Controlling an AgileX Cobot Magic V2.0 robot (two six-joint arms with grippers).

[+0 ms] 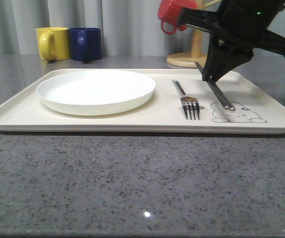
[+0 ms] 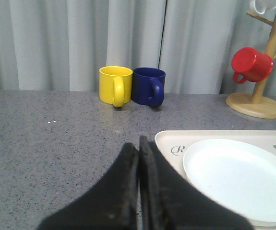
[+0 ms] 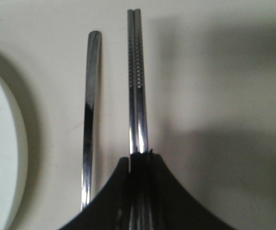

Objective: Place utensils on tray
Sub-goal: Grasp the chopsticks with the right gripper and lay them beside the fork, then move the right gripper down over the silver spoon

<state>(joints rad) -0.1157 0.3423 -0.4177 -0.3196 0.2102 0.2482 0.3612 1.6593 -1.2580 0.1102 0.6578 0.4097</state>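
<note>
A large cream tray [image 1: 28, 116] with rounded corners and a low raised rim is seen across the middle of the front view, set on a speckled grey table [image 1: 132, 183]. A broad band of bare table is left between the tray's near rim and the lower edge of the frame. A round white plate [image 1: 96, 91] is placed on the left half of the tray, with open tray surface all around it. A silver fork [image 1: 187, 101] is laid right of centre, tines toward the lower edge. Just to its right, a pair of flat metal chopsticks [image 1: 219, 95] is held side by side just above the tray, one end over a grey rabbit drawing [image 1: 246, 115] near the lower right corner of the tray.

The right gripper [image 1: 207, 75] is seen at the upper right of the front view, gripping the chopsticks near their middle. In the right wrist view its fingers are pressed together, pinching the chopsticks [image 3: 137, 86], which are still a little above the tray, with the fork handle [image 3: 90, 115] just beside them and the plate rim [image 3: 8, 143] at the left edge.

In the left wrist view the left gripper [image 2: 138, 143] is shown with fingers pressed together and nothing between them, above bare table beside the tray corner [image 2: 164, 139].

A yellow mug [image 1: 51, 43] and a blue mug [image 1: 85, 43] are stood touching beyond the tray at upper left. A red mug [image 1: 171, 14] is hung on a wooden mug stand [image 1: 189, 57] at upper right.
</note>
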